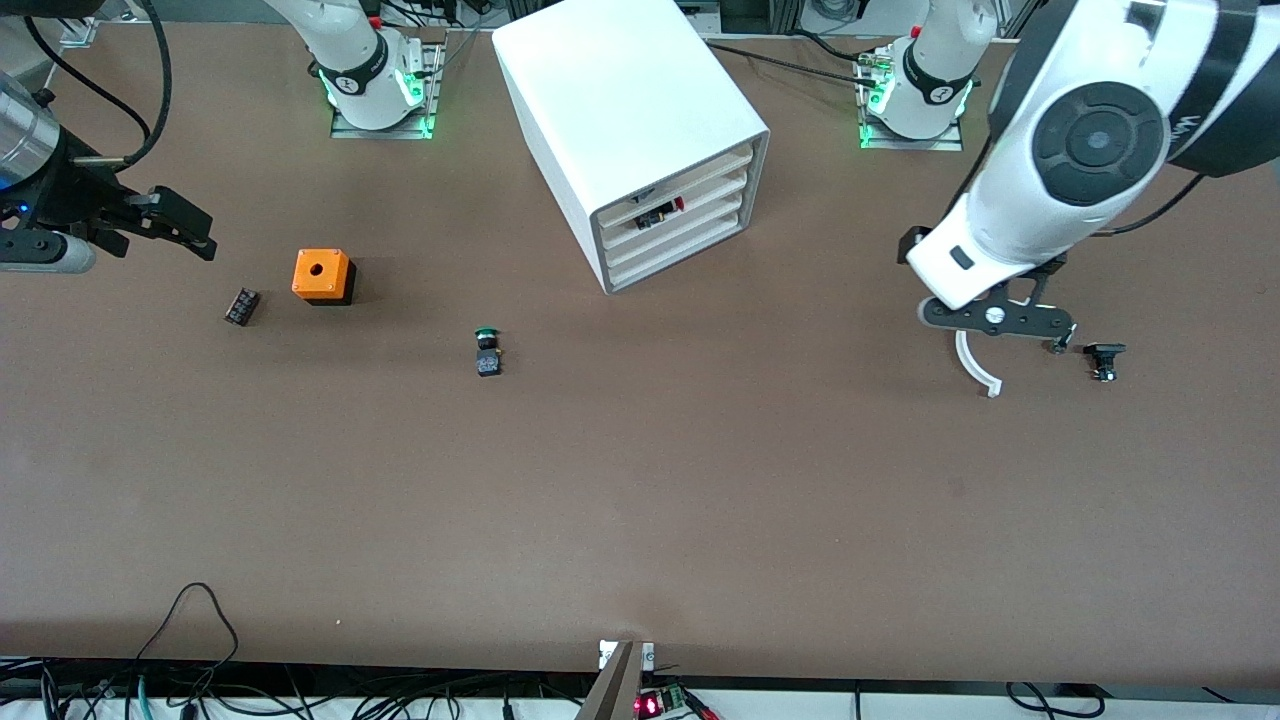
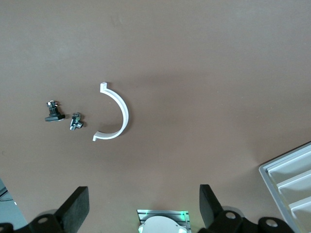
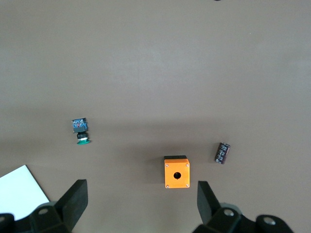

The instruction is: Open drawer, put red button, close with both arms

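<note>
Red button (image 1: pixel 662 212) lying on its side at the front of the white cabinet (image 1: pixel 610 90), in what reads as the top drawer (image 1: pixel 715 190); long axis along the drawer front, red cap toward the left arm's end of the table (image 1: pixel 640 500). Whether the drawer is pushed fully home cannot be told. In the front view the cabinet front faces about 5 o'clock. Left gripper (image 2: pixel 143 206) hangs over the table beside a white curved strip (image 1: pixel 978 368), fingers (image 2: pixel 77 204) spread wide and empty; the drawer lies at about 10 o'clock from it. Right gripper (image 3: pixel 140 203) hangs over the right arm's end of the table near the orange box (image 1: pixel 323 275), fingers (image 3: pixel 73 199) likewise wide apart and empty; the drawer lies at about 3 o'clock. Judged: the left arm is nearer and meets the drawer front more squarely for the closing push
</note>
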Motion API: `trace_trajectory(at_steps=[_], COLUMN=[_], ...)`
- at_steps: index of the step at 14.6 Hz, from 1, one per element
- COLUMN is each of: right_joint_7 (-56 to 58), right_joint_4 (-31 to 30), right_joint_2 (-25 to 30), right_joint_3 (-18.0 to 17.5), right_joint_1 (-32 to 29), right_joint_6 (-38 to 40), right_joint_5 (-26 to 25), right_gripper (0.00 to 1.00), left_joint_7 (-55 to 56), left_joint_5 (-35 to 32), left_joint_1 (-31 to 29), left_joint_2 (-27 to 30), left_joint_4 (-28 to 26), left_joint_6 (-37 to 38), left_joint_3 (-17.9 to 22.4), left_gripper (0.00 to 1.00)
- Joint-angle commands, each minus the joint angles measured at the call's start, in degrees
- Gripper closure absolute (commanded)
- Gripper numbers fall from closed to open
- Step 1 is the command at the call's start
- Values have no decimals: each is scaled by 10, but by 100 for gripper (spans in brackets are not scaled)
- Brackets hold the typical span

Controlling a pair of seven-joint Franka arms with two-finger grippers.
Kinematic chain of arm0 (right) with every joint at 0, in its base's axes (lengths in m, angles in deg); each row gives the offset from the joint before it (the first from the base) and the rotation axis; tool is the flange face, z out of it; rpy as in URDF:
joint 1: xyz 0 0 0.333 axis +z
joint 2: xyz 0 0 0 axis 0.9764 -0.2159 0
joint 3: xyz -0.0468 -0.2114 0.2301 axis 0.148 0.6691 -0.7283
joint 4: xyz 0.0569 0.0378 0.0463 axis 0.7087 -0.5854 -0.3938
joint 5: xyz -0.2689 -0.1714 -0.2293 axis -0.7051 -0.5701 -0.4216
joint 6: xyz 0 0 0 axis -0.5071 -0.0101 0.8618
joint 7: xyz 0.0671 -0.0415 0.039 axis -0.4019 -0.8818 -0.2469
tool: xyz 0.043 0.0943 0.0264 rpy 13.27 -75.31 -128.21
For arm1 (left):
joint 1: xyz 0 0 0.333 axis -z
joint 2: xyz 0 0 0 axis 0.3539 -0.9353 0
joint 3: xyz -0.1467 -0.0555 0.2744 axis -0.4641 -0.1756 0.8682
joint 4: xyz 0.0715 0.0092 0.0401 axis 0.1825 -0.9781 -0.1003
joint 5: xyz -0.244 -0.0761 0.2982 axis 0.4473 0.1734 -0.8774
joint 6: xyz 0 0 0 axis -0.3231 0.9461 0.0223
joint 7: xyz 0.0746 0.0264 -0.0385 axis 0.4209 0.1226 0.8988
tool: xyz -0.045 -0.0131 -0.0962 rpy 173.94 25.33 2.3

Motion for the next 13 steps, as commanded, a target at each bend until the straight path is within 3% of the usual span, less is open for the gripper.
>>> trace_trajectory(at_steps=[1, 4, 6, 9, 10, 13], right_joint_7=[-9, -9, -11, -10, -10, -10], right_joint_4=[3, 2, -4, -5, -5, -4], right_joint_2=[0, 0, 1, 0, 0, -1], right_joint_3=[-3, -3, -3, -3, -3, -3], right_joint_1=[4, 3, 3, 4, 4, 10], right_joint_6=[-3, -2, -6, -14, -14, -13], right_joint_5=[-7, -7, -8, -11, -17, -18], right_gripper=[0, 0, 0, 0, 0, 0], left_joint_7=[-74, -195, -219, -217, -207, -130], left_joint_5=[39, 79, 109, 110, 110, 111], left_joint_1=[-35, -29, -22, -8, -8, -11], left_joint_2=[25, 91, 134, 193, 203, 189], left_joint_4=[-22, -117, -182, -307, -315, -270], left_joint_6=[-35, -108, -178, -361, -371, -275], left_joint_3=[7, 87, 141, 163, 163, 159], left_gripper=[0, 0, 0, 0, 0, 0])
